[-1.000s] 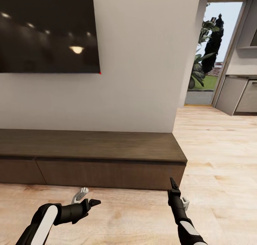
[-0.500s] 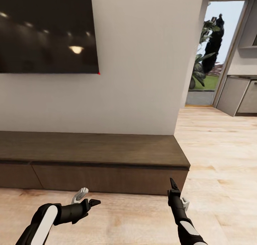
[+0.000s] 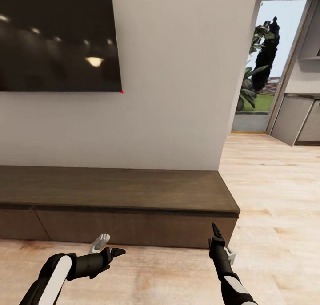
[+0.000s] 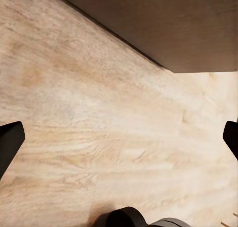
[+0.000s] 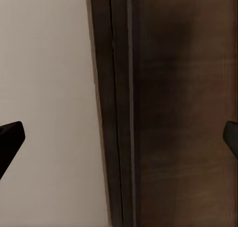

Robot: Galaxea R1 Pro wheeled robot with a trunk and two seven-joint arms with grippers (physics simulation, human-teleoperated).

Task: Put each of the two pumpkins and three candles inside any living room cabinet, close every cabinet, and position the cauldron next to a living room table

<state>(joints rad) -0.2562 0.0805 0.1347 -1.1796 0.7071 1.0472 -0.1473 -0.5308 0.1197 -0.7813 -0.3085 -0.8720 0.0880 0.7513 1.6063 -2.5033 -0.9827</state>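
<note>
Pale wood floor (image 3: 275,198) fronts the closed cabinet (image 3: 115,189); left hand (image 3: 111,247) and right hand (image 3: 220,240) gape empty.

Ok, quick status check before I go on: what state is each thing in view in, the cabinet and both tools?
cabinet: drawer fronts shut flush, top bare.
left tool: open, empty, held above the floor in front of the cabinet.
right tool: open, empty, pointing toward the cabinet's right end.
TV: screen dark, mounted on the wall above the cabinet.
</note>
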